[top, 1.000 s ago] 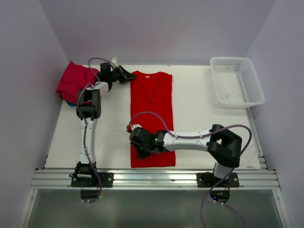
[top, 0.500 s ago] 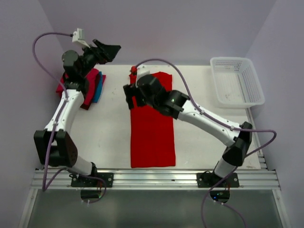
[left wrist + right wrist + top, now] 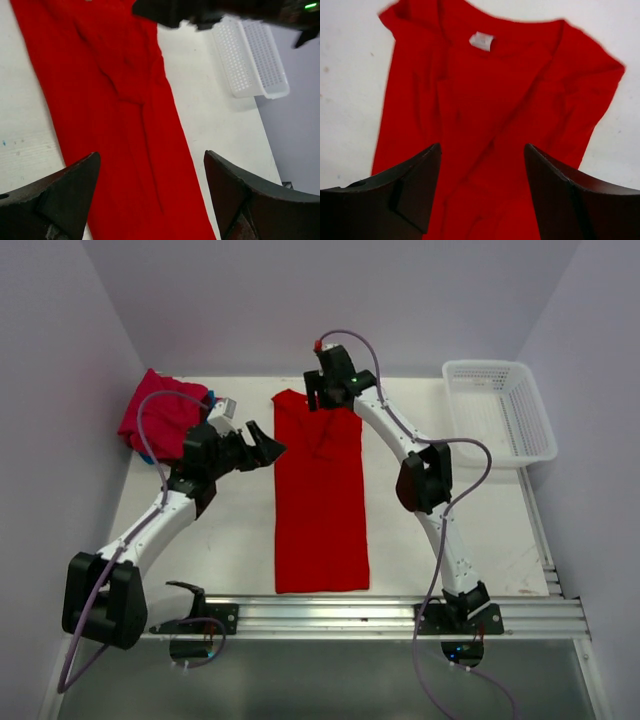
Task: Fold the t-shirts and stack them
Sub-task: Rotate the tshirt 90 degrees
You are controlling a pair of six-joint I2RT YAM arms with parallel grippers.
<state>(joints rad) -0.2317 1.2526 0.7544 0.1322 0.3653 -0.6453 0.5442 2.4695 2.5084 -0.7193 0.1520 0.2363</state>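
One red t-shirt fills the middle of the desk, folks, laid out as a long narrow strip from its hem at 6 o'clock to its collar at 12. The sleeves look tucked in already, so I'd call the side folds done and the end-to-end fold the step in hand.

Move up to about 10 o'clock and there's the left hand, just beside the strip's left edge. Its fingers are spread wide, with nothing between them. Its own camera looks down the length of red cloth, which is lying flat.

Farther on, at 12 o'clock, the right hand hangs over the collar end. Its jaws are apart and empty too, and the white label shows just beyond them.

At the back, the crimson-pink t-shirt sits bunched in the 10 to 11 o'clock corner. I can make out a teal one peeking out from under it. The white basket waits at 2 o'clock, well apart from everything.

What's next? My read is that each hand needs a collar-end corner, so the left has to slide up toward 12. Both should pinch through all the layers, lift together and carry that end down toward the hem. If the grip is uneven, the tucked sleeves could spill out.
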